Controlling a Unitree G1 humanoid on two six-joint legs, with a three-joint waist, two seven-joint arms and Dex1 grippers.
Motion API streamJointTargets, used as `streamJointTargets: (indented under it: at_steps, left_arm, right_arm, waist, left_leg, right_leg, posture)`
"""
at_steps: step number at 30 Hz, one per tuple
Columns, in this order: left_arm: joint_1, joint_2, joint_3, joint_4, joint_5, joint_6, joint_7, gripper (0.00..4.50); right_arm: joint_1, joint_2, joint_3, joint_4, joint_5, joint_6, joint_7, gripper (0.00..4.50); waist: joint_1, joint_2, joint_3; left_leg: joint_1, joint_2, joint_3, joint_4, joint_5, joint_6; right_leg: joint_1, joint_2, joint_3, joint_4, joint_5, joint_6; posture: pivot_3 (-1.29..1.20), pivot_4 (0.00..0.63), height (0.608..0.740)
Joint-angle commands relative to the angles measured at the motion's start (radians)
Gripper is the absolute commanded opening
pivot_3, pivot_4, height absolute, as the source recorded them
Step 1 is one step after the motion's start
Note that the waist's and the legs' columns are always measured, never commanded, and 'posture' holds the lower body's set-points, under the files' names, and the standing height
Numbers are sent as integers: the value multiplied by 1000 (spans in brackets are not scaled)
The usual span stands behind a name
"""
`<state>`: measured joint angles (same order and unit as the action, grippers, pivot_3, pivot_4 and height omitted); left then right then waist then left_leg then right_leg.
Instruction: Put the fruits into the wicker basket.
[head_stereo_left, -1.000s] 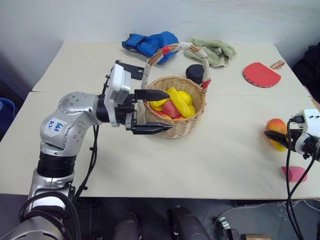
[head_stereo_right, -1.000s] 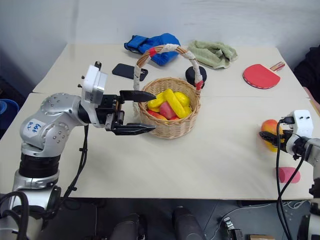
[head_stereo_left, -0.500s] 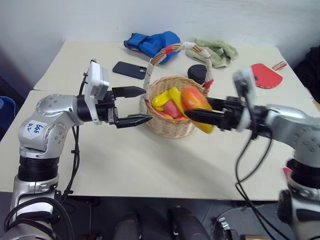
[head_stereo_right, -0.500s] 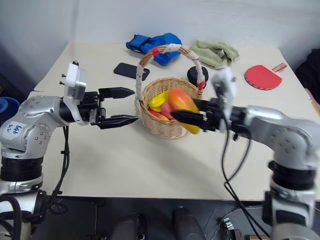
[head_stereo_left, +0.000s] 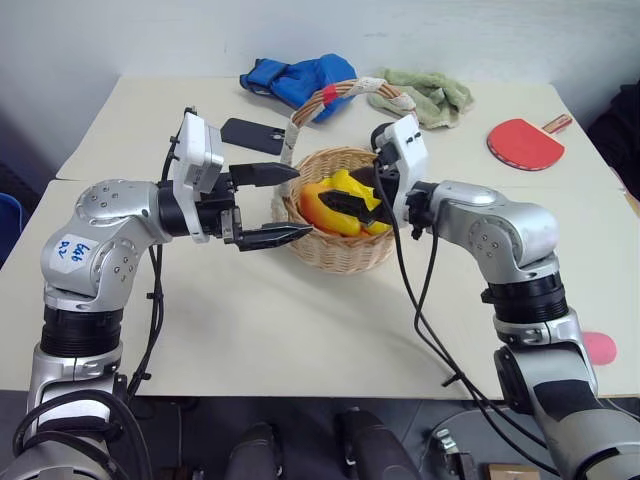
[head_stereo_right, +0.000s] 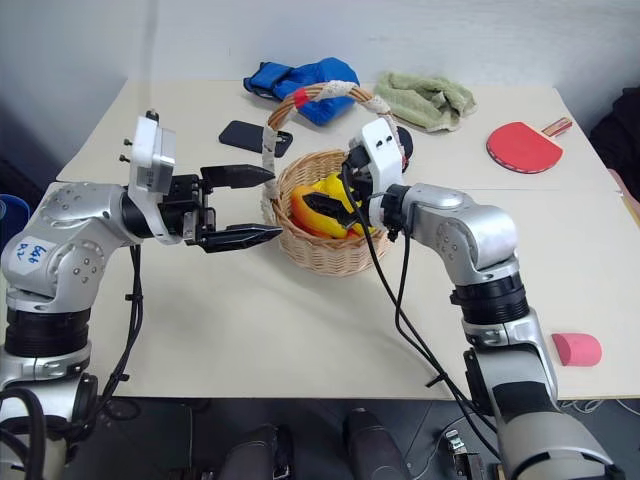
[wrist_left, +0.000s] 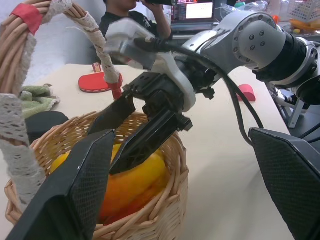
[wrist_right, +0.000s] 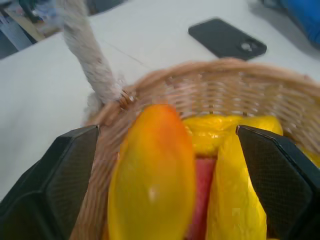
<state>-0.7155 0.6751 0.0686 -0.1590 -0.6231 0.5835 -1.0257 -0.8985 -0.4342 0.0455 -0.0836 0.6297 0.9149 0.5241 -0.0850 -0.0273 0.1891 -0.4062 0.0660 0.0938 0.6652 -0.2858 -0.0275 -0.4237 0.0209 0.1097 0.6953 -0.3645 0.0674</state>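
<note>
The wicker basket (head_stereo_left: 340, 252) stands mid-table, its banded handle (head_stereo_left: 330, 95) arching over it. Inside lie a yellow banana (wrist_right: 232, 190), a red peach (wrist_right: 201, 200) and the orange-yellow mango (wrist_right: 152, 175). My right gripper (head_stereo_left: 335, 203) reaches in over the rim from the right, open, with the mango lying between its spread fingers (wrist_right: 55, 185), a gap showing on each side. My left gripper (head_stereo_left: 304, 200) hangs level just left of the basket, open, one fingertip above the rim and one beside the wall, holding nothing.
Behind the basket lie a black phone (head_stereo_left: 250, 133), a blue cloth bundle (head_stereo_left: 295, 80), a green towel (head_stereo_left: 425, 95) and a black round object (head_stereo_left: 385, 135). A red paddle (head_stereo_left: 525, 143) sits far right. A pink block (head_stereo_left: 600, 347) lies near the right front edge.
My right arm swung in from the table's right edge with the mango, up over the basket, and its jaws spread. The mango now lies in the basket. The left gripper stayed open.
</note>
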Motion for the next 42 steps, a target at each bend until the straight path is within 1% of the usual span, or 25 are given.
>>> streamJointTargets:
  at_steps: [1, 4, 7, 9, 11, 16, 20, 23, 24, 27, 28, 30, 33, 35, 37, 42]
  left_arm:
    - [5, 8, 26, -37, -11, -12, 5, 4500]
    - [2, 7, 24, -32, -9, -14, 5, 4500]
    - [-6, 5, 20, -22, -7, -18, 1, 4500]
    - [-22, -1, 11, -8, -2, -25, -4, 4500]
    - [-36, -5, 3, 3, 2, -31, -10, 4500]
    - [-56, -7, -5, 20, 7, -37, -22, 4500]
    - [-67, -6, -7, 29, 11, -40, -28, 4500]
    - [-71, -6, -8, 29, 12, -41, -28, 4500]
    - [-71, -6, -7, 28, 11, -40, -27, 4500]
    - [-71, -7, -6, 27, 8, -39, -25, 4500]
    - [-70, -8, -5, 24, 7, -39, -23, 4500]
    - [-69, -12, -5, 23, 6, -39, -20, 4500]
    - [-70, -18, -5, 22, 5, -40, -17, 4500]
    - [-69, -20, -6, 18, 5, -40, -16, 4500]
    - [-71, -29, -8, 14, -4, -36, -20, 4500]
    - [-81, -59, -25, 0, -20, -31, -32, 4500]
  right_arm:
    - [32, -73, -147, -194, 133, 85, 25, 4491]
    - [85, -130, -235, -286, 209, 163, 2, 4491]
    - [135, -160, -282, -328, 196, 175, -59, 4491]
    - [155, -141, -294, -292, 133, 141, -134, 4491]
    - [160, -115, -284, -250, 85, 95, -172, 4491]
    - [133, -57, -243, -129, -22, -29, -212, 4491]
    - [96, -16, -221, -12, -85, -120, -208, 4491]
    - [83, 1, -199, 49, -120, -176, -188, 3895]
    - [82, 5, -197, 59, -125, -188, -180, 3608]
    - [82, 14, -194, 69, -130, -210, -159, 2548]
    - [84, 18, -191, 67, -128, -214, -151, 2279]
    - [88, 21, -189, 65, -127, -221, -142, 1954]
    - [90, 20, -191, 62, -131, -229, -131, 1000]
    - [92, 16, -198, 53, -130, -226, -125, 470]
    - [112, -28, -249, 1, -106, -185, -122, 355]
    - [193, -148, -365, -115, -80, -111, -141, 345]
  waist:
    - [1, 0, 0]
    - [2, 0, 0]
    - [1, 0, 0]
    - [-3, 0, 0]
    - [-4, 0, 0]
    - [-3, 0, 0]
    - [-2, 0, 0]
    - [-2, 0, 0]
    - [-1, 0, 0]
    - [-1, 0, 0]
    - [-1, 0, 0]
    - [-2, 0, 0]
    - [-1, 0, 0]
    - [-1, 0, 0]
    - [-1, 0, 0]
    - [12, 0, 0]
  left_leg:
    - [0, 0, 0, 0, 0, 0]
    - [0, 0, 0, 1, 0, 0]
    - [1, 0, 0, 1, 1, 1]
    - [1, 0, 1, 1, 1, 0]
    - [1, 0, 1, 1, 2, 0]
    - [1, 0, 2, 0, 2, -1]
    - [1, 0, 2, 0, 2, 0]
    - [1, 0, 1, 0, 2, -1]
    - [1, 0, 2, 0, 2, -1]
    - [1, 0, 1, 0, 2, -1]
    - [1, 0, 1, 0, 2, -1]
    - [1, 0, 1, 0, 2, -1]
    - [1, 0, 1, 0, 2, -1]
    - [1, 0, 1, 0, 2, -1]
    - [1, 0, 1, 0, 2, -1]
    - [0, -1, 0, 0, 2, 0]
  right_leg:
    - [0, 0, 0, 0, 0, 0]
    - [1, 0, 0, 0, 0, 0]
    - [2, 0, 0, -1, 0, 0]
    - [2, 0, 1, -2, 0, 0]
    - [2, 1, 2, -1, 0, 0]
    - [2, 2, 3, -2, 0, 0]
    - [2, 2, 3, -1, 0, 0]
    - [1, 2, 2, -1, 0, 0]
    - [1, 2, 2, -1, 0, 0]
    - [1, 2, 2, -1, 0, 0]
    - [1, 2, 2, -1, 0, 0]
    - [1, 2, 2, 0, 0, 0]
    - [1, 2, 2, 0, 0, 0]
    - [1, 2, 2, 0, 0, 0]
    - [1, 2, 2, 0, 0, 0]
    - [1, 0, 1, 0, 0, 0]
  posture:
    - [0, 150, 740]
    - [0, 150, 740]
    - [0, 150, 740]
    - [0, 150, 740]
    - [0, 150, 740]
    - [0, 150, 740]
    - [0, 150, 740]
    - [0, 150, 740]
    - [0, 150, 740]
    - [0, 150, 740]
    - [0, 150, 740]
    - [0, 150, 740]
    - [0, 150, 740]
    - [0, 150, 740]
    - [0, 150, 740]
    - [0, 150, 740]
